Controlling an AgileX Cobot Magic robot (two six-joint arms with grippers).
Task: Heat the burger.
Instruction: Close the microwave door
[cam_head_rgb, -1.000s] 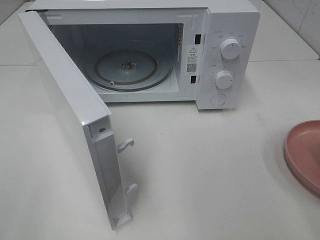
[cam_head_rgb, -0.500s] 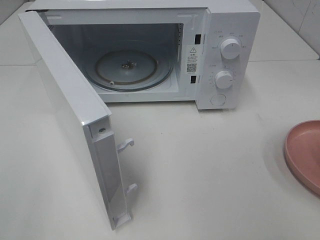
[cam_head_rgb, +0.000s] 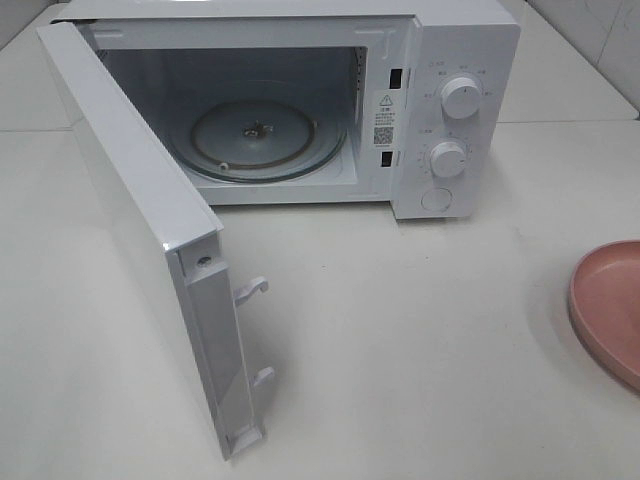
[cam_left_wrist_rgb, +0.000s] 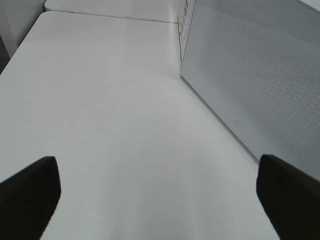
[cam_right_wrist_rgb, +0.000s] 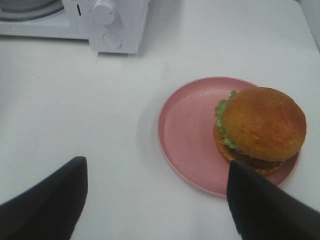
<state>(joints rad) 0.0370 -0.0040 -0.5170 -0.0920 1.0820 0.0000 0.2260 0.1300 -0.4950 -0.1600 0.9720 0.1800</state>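
Left gripper (cam_left_wrist_rgb: 157, 192): jaws spread wide, holding nothing; hangs over bare table beside the microwave door (cam_left_wrist_rgb: 260, 75)
Right gripper (cam_right_wrist_rgb: 157, 200): jaws apart, empty; hovers short of the pink plate (cam_right_wrist_rgb: 187, 145)
Progress: door (cam_head_rgb: 140, 230) already swung open at left of the exterior view; burger not yet picked up; loading, closing and setting the dials (cam_head_rgb: 459, 97) remain
Microwave (cam_head_rgb: 300, 110): only the glass turntable (cam_head_rgb: 255, 138) inside
Plate: burger (cam_right_wrist_rgb: 260, 127) sits on its right half, lower right of the right wrist view
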